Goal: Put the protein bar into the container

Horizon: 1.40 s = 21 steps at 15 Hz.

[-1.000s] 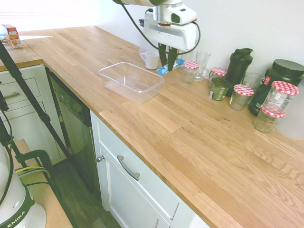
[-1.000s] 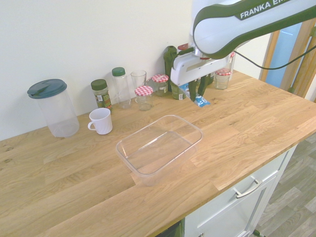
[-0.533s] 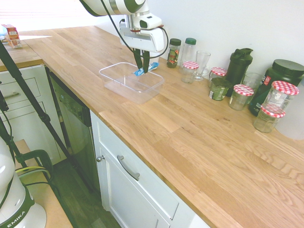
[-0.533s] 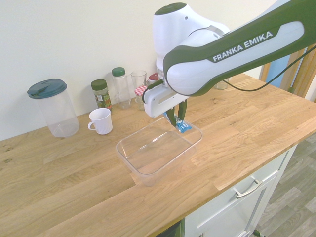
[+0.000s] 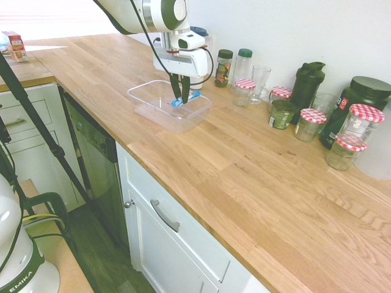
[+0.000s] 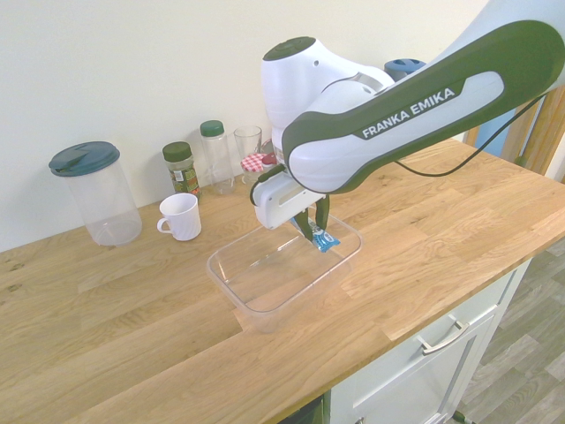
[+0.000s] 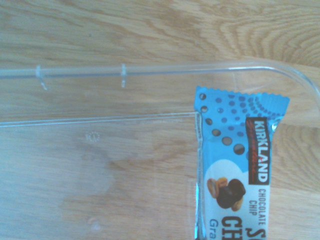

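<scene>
fingers [image 5: 186, 94] clench the protein bar [image 5: 185, 99], seemingly just inside the clear container's [image 5: 138, 112] rim.

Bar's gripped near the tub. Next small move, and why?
Probably lower slightly, then open: the gripper holds the protein bar between its fingers, and both exterior views show the bar within the container's rim outline, towards one end. Whether it touches the bottom already, I can't tell.
</scene>
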### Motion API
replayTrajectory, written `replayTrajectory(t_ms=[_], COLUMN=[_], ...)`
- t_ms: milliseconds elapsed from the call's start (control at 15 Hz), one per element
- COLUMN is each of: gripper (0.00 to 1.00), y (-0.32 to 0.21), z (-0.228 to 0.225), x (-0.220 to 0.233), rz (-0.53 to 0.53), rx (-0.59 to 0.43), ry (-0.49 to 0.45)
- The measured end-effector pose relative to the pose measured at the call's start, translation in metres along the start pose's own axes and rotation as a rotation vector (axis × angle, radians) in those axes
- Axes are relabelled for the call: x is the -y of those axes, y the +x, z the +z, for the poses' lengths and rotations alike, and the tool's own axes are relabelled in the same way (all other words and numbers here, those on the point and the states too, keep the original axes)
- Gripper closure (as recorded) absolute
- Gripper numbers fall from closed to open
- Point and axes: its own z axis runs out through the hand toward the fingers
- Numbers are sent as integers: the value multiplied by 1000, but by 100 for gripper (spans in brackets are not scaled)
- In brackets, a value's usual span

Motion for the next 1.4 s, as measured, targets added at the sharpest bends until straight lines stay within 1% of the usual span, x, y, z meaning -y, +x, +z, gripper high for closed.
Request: replayTrajectory(t_ms=[333, 400, 933, 1267, 1400], gripper=[100, 0, 0, 0, 0], y=[2, 1, 0, 2, 4], z=[25, 26, 40, 37, 28], x=[4, 5, 24, 26, 26], rz=[3, 4, -6, 0, 6], rx=[6, 6, 16, 13, 6], ry=[-21, -22, -49, -49, -36])
